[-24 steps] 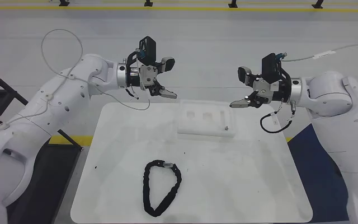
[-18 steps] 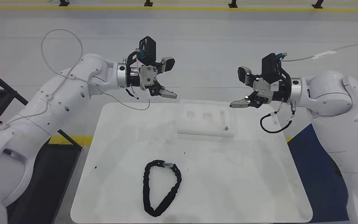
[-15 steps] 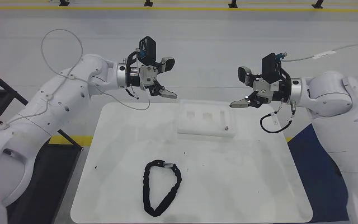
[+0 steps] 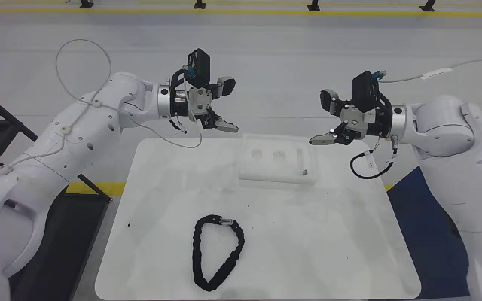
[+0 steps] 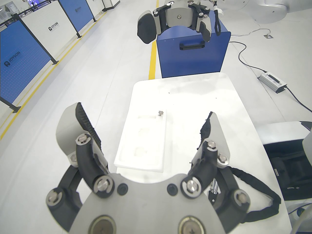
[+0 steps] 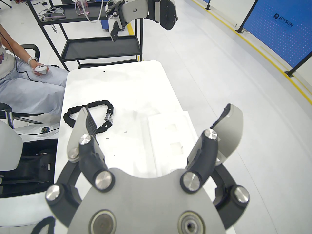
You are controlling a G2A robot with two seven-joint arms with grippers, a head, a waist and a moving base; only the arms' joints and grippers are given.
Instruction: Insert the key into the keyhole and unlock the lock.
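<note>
Near the far edge of your white table (image 4: pixel 331 248), the left gripper (image 4: pixel 226 105) and the right gripper (image 4: pixel 325 119) hang with jaws spread, empty. The black sleeved chain lock (image 4: pixel 217 252) at the front looks limp and heavy: take its metal end (image 4: pixel 224 221). The small metal key (image 5: pixel 160 113) on the white foam tray (image 4: pixel 275 167) looks slippery; the left wrist view shows it plainer than the top view.

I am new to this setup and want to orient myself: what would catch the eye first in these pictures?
A black chain lock lies looped on the white table, on the side near the robot. Toward the far edge sits a white tray with a small key at one end. The left gripper and right gripper hang open near the far corners, facing each other.
</note>
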